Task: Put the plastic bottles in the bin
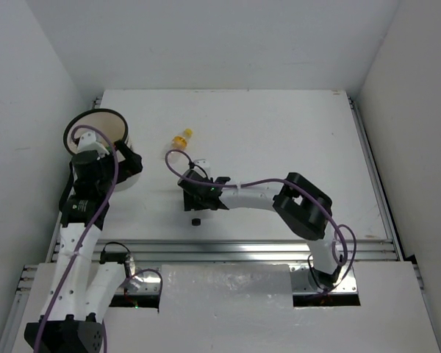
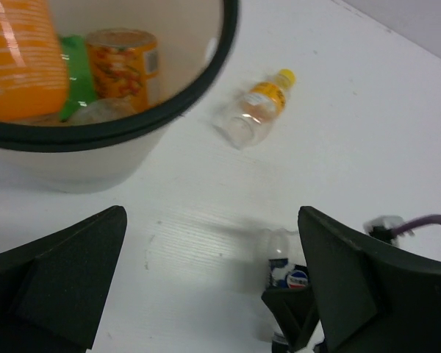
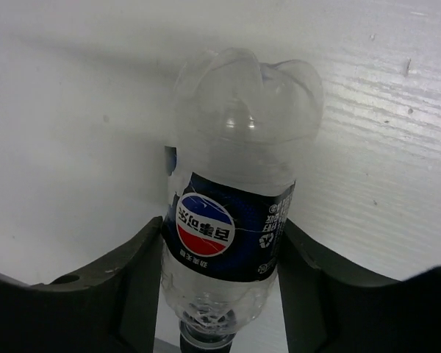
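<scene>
The white bin (image 1: 119,122) stands at the far left; in the left wrist view its black rim (image 2: 206,77) shows an orange bottle, an orange can and a green packet (image 2: 77,70) inside. A clear bottle with a yellow cap (image 1: 181,137) lies on the table right of the bin, and it also shows in the left wrist view (image 2: 253,110). My right gripper (image 1: 202,193) is shut on a clear bottle with a dark blue label (image 3: 231,198), held cap toward the wrist. My left gripper (image 2: 213,283) is open and empty beside the bin (image 1: 128,169).
A small black object (image 1: 196,220) lies on the table just in front of the right gripper. White walls close in on both sides. A metal rail (image 1: 242,246) runs along the table's near edge.
</scene>
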Robot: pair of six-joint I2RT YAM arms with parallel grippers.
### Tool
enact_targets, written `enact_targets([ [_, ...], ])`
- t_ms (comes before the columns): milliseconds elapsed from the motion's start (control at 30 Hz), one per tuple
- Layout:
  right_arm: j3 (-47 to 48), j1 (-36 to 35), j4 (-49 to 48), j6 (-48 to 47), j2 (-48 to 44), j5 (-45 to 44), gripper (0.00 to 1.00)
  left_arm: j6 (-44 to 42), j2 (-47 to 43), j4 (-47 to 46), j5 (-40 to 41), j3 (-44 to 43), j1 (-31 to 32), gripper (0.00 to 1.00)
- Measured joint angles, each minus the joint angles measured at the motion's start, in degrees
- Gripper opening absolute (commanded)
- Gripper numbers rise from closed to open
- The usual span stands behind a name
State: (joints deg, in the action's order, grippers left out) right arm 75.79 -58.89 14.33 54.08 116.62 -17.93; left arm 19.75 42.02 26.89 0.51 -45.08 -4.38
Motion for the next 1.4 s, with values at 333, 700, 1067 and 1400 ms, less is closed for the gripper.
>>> enact_targets([
  [333, -34.99, -0.04, -24.98, -19.78, -29.07, 8.26, 0.19, 4.59, 4.55, -7.32, -22.75, 3.08, 16.00, 1.00],
  [700, -48.78, -0.11, -45.00, -33.64, -58.25, 20.24, 0.22, 11.65, 10.45, -21.00, -35.34, 3.72, 34.36, 1.00],
  [1067, -48.59, 0.22, -43.10, -35.89, -62.20, 21.35, 0.99, 12.50, 15.26, -14.36, -22.32, -4.33, 41.57, 0.00],
  [1400, -48.17, 0.66, -21.18, -33.29, -71.04, -0.24, 0.99, 10.27, 22.73, 10.58, 24.46, -39.06, 13.35, 0.00],
])
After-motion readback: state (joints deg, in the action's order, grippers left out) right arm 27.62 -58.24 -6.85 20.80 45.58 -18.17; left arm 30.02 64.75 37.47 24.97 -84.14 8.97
